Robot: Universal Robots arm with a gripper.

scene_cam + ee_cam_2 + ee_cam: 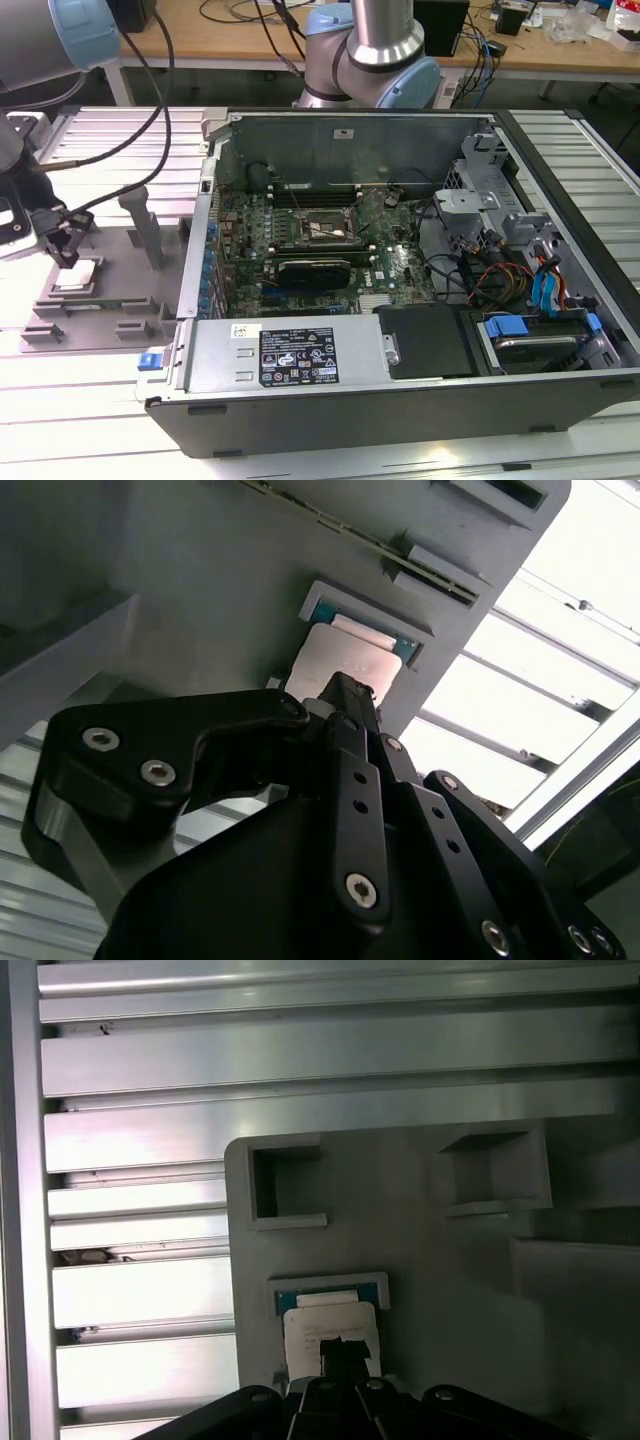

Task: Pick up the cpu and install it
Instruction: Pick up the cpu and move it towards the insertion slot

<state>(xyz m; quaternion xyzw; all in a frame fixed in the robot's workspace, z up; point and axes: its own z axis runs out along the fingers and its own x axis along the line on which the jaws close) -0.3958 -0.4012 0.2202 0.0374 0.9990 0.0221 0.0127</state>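
While my gripper [67, 256] hangs over the tray [125, 290], its fingers [345, 708] are together; the cpu [318, 660] lies seated right under their tips.

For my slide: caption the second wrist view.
Gripper tip at the cpu, which sits in a gray tray pocket.

The small square cpu [318, 655] has a pale silver metal top, smooth with a dull satin sheen. The black gripper [345, 688] looks matt and is set with bright steel screws. The grey moulded holder tray [118, 262] is matt plastic. The ribbed aluminium table [300, 1060] is smooth and glossy. The dark computer case [400, 405] is matt painted metal. The pale workbench [230, 35] looks wooden.
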